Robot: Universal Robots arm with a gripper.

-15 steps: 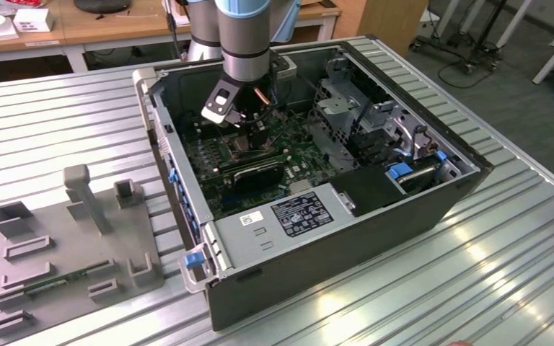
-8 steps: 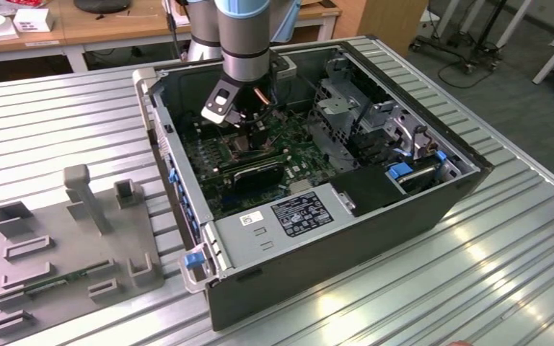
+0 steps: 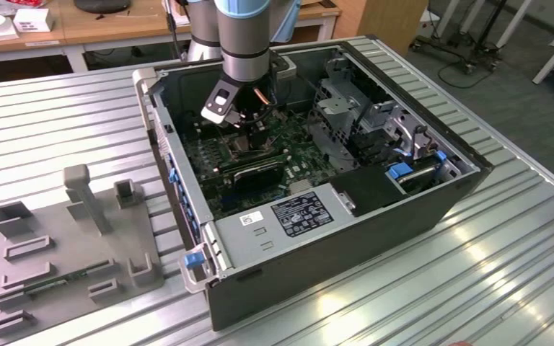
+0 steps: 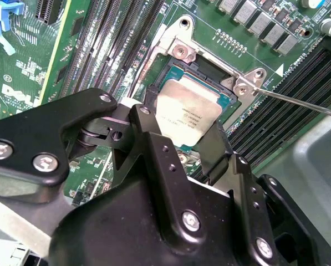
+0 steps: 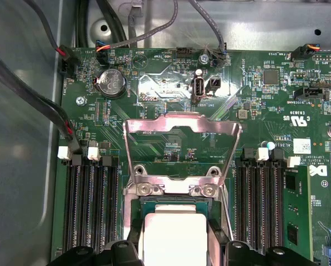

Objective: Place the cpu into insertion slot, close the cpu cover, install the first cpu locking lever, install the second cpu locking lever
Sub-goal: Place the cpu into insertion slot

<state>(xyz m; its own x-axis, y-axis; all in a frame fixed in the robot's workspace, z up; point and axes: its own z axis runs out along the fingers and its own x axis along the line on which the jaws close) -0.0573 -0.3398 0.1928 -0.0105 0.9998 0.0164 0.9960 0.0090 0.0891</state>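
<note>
The cpu (image 4: 187,111), a small square chip with a tan-silver face, sits between my gripper's two black fingers (image 4: 215,149). It is right over the insertion slot (image 4: 209,66), whose dark centre and silvery rim show past its far edge. My gripper (image 4: 182,128) is shut on the chip's two sides. In the first wrist view the cpu (image 5: 173,235) lies just below the hinge of the cpu cover (image 5: 182,124), a silvery frame that stands swung open over the green board. A thin metal locking lever (image 4: 298,102) sticks out beside the socket. In the exterior view the gripper (image 3: 243,122) reaches down into the open computer case (image 3: 354,238).
Long black memory slots (image 5: 90,205) (image 5: 259,199) flank the socket on both sides. A coin battery (image 5: 111,83) and grey cables (image 5: 43,111) lie beyond the cover. A metal drive cage (image 3: 354,115) fills the case's right side. A grey fixture tray (image 3: 66,245) lies on the ribbed table.
</note>
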